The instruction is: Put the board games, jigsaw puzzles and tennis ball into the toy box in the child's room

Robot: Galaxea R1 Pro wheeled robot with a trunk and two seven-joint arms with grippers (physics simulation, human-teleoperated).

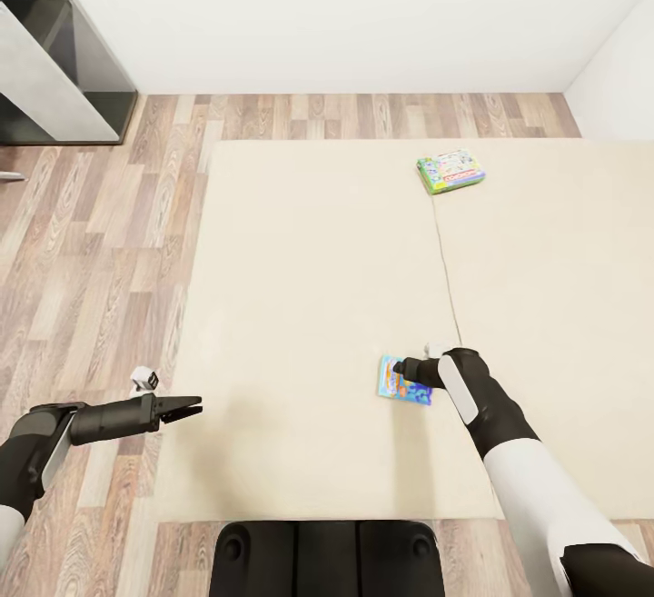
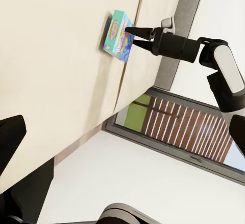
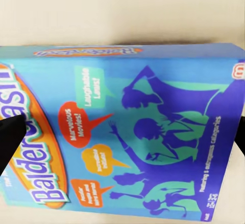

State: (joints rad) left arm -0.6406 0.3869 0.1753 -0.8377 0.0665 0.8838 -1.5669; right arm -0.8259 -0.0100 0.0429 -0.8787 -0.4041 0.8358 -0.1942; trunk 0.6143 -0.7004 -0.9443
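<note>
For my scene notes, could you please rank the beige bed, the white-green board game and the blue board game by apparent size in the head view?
1. The beige bed, by far the largest.
2. and 3. The white-green board game and the blue board game look about alike; the right gripper covers part of the blue one, so ranking them is unsure.

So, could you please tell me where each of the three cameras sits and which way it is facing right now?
Head view: on the robot's head, looking down over the bed; both arms, the left claw and right claw show.
Left wrist view: on the left arm, looking across the bed toward the right claw; dark left fingertips show.
Right wrist view: on the right arm, close over the blue board game; a dark fingertip shows.
Shared: all three show the blue board game.
</note>
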